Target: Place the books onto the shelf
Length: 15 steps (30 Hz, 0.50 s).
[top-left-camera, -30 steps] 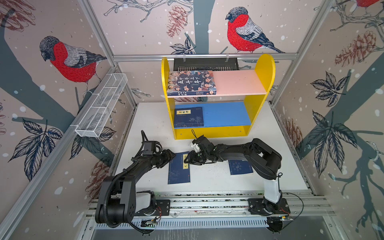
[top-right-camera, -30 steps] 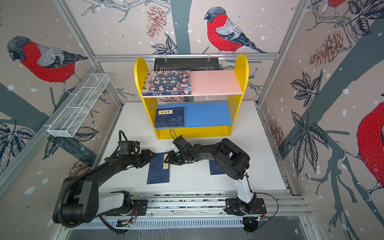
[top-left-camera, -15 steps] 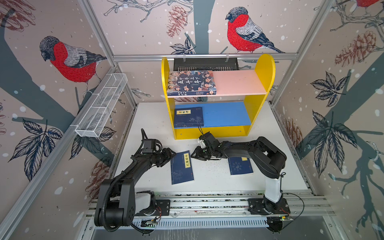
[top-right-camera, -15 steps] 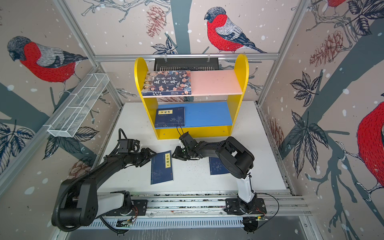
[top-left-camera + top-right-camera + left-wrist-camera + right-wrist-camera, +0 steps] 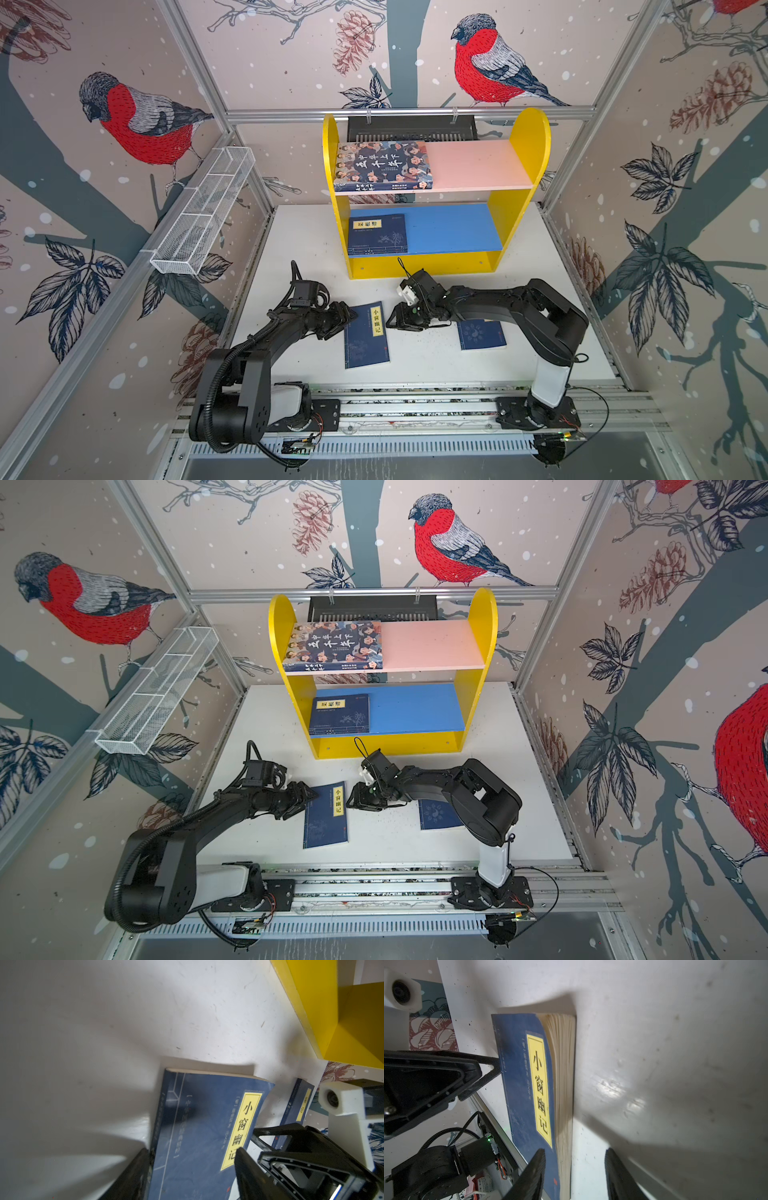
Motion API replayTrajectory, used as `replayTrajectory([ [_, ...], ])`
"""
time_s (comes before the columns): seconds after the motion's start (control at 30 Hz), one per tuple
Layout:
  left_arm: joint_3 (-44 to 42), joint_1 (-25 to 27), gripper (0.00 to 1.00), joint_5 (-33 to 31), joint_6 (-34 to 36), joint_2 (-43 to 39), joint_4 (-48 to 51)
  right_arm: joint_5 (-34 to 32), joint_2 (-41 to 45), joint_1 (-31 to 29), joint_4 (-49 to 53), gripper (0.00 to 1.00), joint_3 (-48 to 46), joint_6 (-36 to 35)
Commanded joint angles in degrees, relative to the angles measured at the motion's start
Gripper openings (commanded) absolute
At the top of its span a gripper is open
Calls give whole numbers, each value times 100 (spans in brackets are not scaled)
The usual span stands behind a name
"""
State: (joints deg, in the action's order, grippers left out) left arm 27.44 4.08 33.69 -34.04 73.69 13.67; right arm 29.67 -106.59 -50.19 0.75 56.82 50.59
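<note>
At the thin navy book's edge, right gripper [image 5: 395,323] gapes narrowly; left gripper [image 5: 343,324] straddles its corner, fingers [image 5: 247,1172] wide.

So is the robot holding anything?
Nothing, it seems. The book lies flat; the left gripper and right gripper flank it, jaws open.

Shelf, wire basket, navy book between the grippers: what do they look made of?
Shelf: flat matte panels, square-cut edges, solid colour; painted or laminated board, wood or plastic unclear.
Wire basket: white-coated metal mesh, by its see-through grid.
Navy book: paper, soft matte cover; cream page edges show in the right wrist view.
</note>
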Motion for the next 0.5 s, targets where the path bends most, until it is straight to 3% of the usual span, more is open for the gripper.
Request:
replayTrajectory([
  [0.0, -72, 88, 67, -34, 30, 66, 95, 148, -40, -15, -71, 49, -64, -57],
  [0.47, -276, 172, 67, 371, -208, 36, -444, 45, -263, -8, -430, 48, 4, 171],
])
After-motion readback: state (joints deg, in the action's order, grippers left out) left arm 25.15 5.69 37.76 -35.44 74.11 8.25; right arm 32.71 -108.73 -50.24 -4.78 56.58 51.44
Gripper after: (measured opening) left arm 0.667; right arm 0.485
